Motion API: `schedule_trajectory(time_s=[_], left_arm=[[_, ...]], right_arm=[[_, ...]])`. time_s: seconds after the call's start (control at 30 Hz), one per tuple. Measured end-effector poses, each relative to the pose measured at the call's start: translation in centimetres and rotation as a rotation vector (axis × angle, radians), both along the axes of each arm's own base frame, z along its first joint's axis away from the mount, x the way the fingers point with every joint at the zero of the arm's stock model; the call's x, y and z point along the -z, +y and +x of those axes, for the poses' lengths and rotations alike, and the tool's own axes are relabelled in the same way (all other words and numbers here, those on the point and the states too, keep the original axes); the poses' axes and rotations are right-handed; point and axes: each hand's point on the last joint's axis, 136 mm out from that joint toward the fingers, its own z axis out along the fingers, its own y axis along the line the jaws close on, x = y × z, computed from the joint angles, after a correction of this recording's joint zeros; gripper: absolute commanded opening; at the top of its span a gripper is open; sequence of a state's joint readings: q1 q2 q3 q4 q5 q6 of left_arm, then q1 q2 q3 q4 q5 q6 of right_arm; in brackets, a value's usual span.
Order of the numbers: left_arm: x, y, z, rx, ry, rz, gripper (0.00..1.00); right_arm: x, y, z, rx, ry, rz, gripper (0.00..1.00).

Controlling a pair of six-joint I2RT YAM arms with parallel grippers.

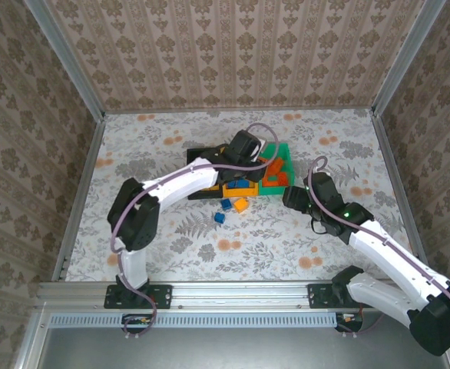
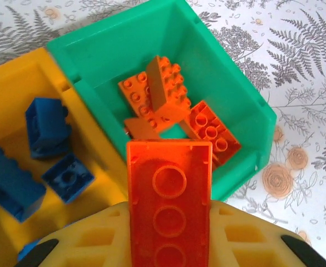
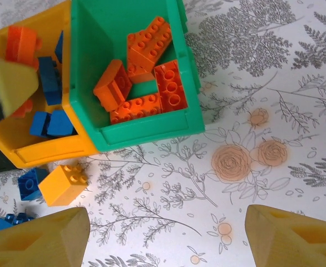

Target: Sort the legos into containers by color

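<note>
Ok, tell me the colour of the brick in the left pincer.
Red-orange brick, clearest in the left wrist view.

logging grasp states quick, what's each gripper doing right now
left gripper: shut on a red-orange lego, over the yellow bin.
right gripper: open, holding nothing, over the table.

Top view: left arm (image 1: pixel 202 175) covers much of black bin (image 1: pixel 197 151); bin contents too small to count. Left wrist: red brick (image 2: pixel 170 206) and yellow bin (image 2: pixel 13 89) cropped at edges. Right wrist: right fingers (image 3: pixel 38 239) cropped at bottom.
</note>
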State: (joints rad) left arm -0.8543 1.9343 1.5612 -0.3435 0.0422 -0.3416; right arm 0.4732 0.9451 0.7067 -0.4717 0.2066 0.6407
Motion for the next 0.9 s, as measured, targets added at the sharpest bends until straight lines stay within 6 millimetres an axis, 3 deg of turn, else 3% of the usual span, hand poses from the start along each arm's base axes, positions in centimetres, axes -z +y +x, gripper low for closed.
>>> schedule_trajectory(time_s=[0.2,0.33,0.53,0.77,0.9], left_arm=[[0.3,-3.5,1.6,0.042,0.011,-0.038,0.32],[0.5,-4.9,2.8,0.05,0.011,-0.051,0.41],[0.2,-6.0,4.4,0.043,0.01,-0.08,0.73],[-0.7,-6.2,4.5,0.042,0.018,-0.123,0.96],[-1.7,-4.4,2.1,0.04,0.04,-0.164,1.0]], right_arm=[[0.9,-0.6,-0.3,0.015,0.022,-0.011,0.76],[1.0,-0.6,-0.4,0.014,0.025,-0.011,0.76],[1.5,-0.1,-0.7,-0.011,0.043,0.012,0.77],[1.6,0.7,-0.7,-0.045,0.051,0.042,0.79],[1.8,1.4,-0.4,-0.069,0.058,0.056,0.79]])
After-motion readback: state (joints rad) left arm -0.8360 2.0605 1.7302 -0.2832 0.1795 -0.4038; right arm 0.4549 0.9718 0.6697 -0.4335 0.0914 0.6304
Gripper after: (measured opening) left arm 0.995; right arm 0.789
